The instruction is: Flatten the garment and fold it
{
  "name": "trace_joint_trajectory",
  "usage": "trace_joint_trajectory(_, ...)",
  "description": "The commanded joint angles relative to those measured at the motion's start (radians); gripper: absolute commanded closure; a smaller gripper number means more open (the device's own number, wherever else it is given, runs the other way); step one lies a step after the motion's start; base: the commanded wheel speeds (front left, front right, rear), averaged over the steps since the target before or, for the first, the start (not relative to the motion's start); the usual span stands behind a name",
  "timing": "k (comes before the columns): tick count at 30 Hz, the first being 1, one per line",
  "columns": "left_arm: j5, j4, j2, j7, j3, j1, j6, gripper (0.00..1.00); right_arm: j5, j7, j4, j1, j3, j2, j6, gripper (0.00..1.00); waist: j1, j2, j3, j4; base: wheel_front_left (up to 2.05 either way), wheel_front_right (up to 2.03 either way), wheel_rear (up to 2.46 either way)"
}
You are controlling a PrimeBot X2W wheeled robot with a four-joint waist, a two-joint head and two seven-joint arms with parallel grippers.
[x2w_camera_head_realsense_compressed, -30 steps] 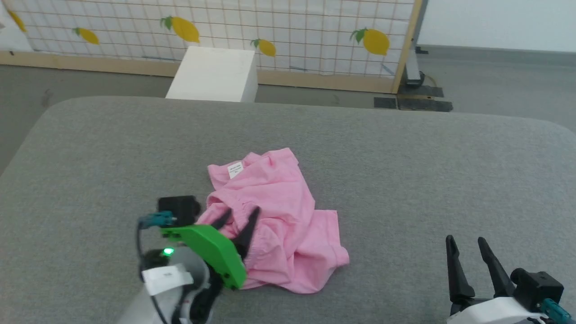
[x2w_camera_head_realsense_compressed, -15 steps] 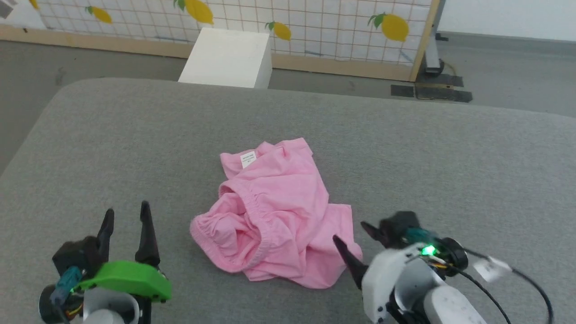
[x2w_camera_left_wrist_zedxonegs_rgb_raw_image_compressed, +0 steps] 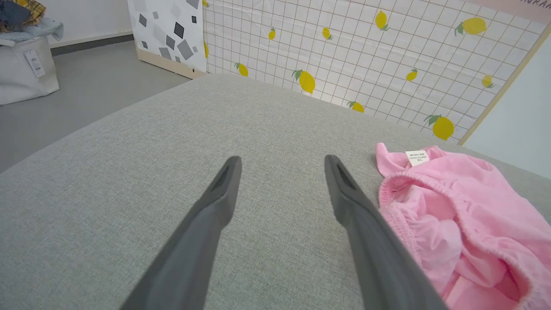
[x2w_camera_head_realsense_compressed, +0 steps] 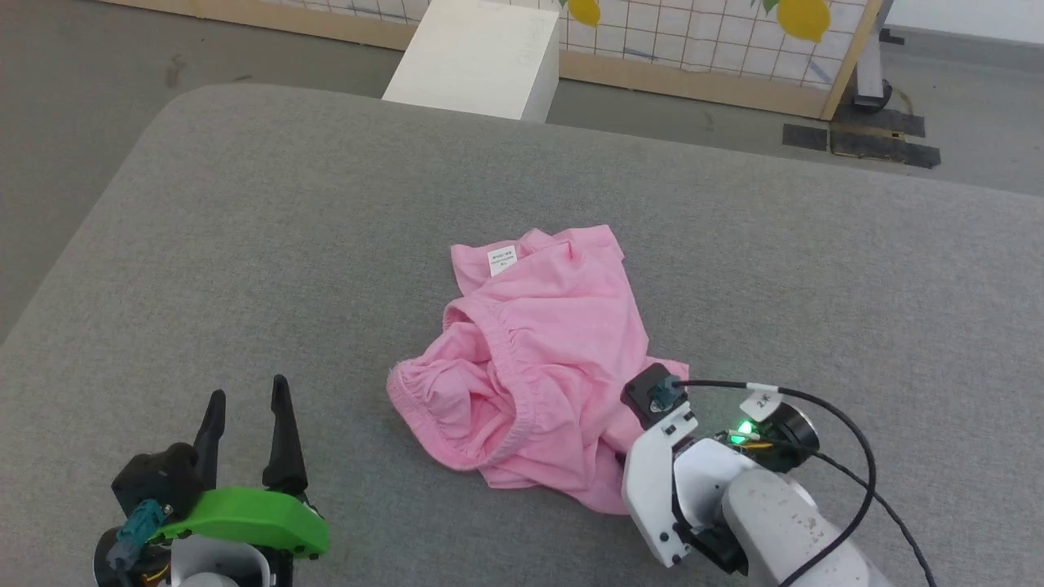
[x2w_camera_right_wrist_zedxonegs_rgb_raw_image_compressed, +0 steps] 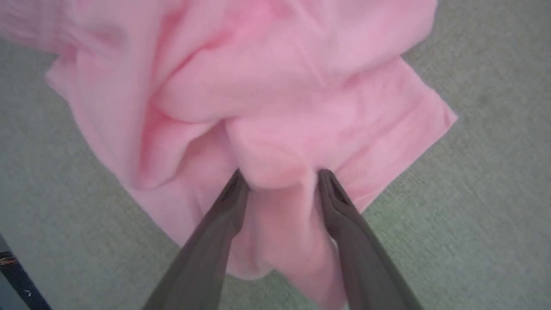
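The light pink garment [x2w_camera_head_realsense_compressed: 555, 342] lies crumpled in the middle of the grey padded table [x2w_camera_head_realsense_compressed: 245, 244]. Its gathered waistband [x2w_camera_head_realsense_compressed: 457, 383] gapes toward the left, and the white label [x2w_camera_head_realsense_compressed: 502, 259] shows at the far edge. My left gripper [x2w_camera_head_realsense_compressed: 248, 388] stands open at the lower left, apart from the cloth, and the garment [x2w_camera_left_wrist_zedxonegs_rgb_raw_image_compressed: 465, 215] lies to the right of its fingers [x2w_camera_left_wrist_zedxonegs_rgb_raw_image_compressed: 224, 189]. My right wrist [x2w_camera_head_realsense_compressed: 677, 465] hangs over the garment's near right corner. The right gripper [x2w_camera_right_wrist_zedxonegs_rgb_raw_image_compressed: 280, 173] is open, its tips pressed into the garment [x2w_camera_right_wrist_zedxonegs_rgb_raw_image_compressed: 275, 86] with a bunched fold between them.
A white box [x2w_camera_head_realsense_compressed: 481, 57] stands on the floor beyond the table's far edge, before a lemon-print grid screen [x2w_camera_head_realsense_compressed: 718, 33]. A black cable [x2w_camera_head_realsense_compressed: 848, 432] loops off my right wrist. A white bag [x2w_camera_left_wrist_zedxonegs_rgb_raw_image_compressed: 21, 64] sits on the floor far left.
My left gripper let go of the waistband and drew back to the lower left. My right gripper came in from the lower right onto the garment's near right corner. The head camera tilted down.
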Motion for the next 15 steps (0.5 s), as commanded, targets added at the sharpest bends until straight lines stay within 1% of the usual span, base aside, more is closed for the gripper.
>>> trace_joint_trajectory(1, 0.01, 0.001, -0.006, -0.008, 0.008, -0.004, -0.008, 0.0, 0.021, -0.02, 0.022, 0.001, -0.005, -0.002, -0.001, 1.0, 0.0, 0.008, 0.0, -0.001, 0.0, 0.0, 0.0)
trace_joint_trajectory(3, 0.015, -0.002, -0.012, -0.008, 0.016, -0.001, -0.013, 0.0, 0.037, -0.066, 0.013, -0.009, -0.039, -0.002, -0.001, 1.0, 0.0, 0.008, -0.003, -0.005, 0.0, 0.0, 0.0)
trace_joint_trajectory(5, 0.018, -0.004, -0.017, -0.008, 0.02, 0.0, -0.02, 0.0, 0.042, -0.107, -0.011, -0.01, -0.097, -0.002, -0.001, 1.0, 0.0, 0.008, -0.007, -0.011, 0.0, 0.0, 0.0)
trace_joint_trajectory(8, 0.023, -0.006, -0.024, -0.008, 0.026, 0.006, -0.027, 0.0, 0.031, -0.15, -0.101, 0.016, -0.222, -0.028, -0.001, 1.0, 0.0, 0.008, -0.018, -0.024, 0.0, 0.0, 0.0)
trace_joint_trajectory(12, 0.025, -0.007, -0.029, -0.008, 0.031, 0.018, -0.032, 0.0, -0.001, -0.134, -0.28, 0.114, -0.433, -0.07, -0.001, 1.0, 0.0, 0.008, -0.029, -0.05, 0.0, 0.0, 0.0)
trace_joint_trajectory(15, 0.026, -0.003, -0.032, -0.008, 0.026, 0.023, -0.038, 0.0, -0.027, -0.087, -0.402, 0.224, -0.589, -0.065, -0.001, 1.0, 0.0, 0.008, -0.034, -0.065, 0.0, 0.0, 0.0)
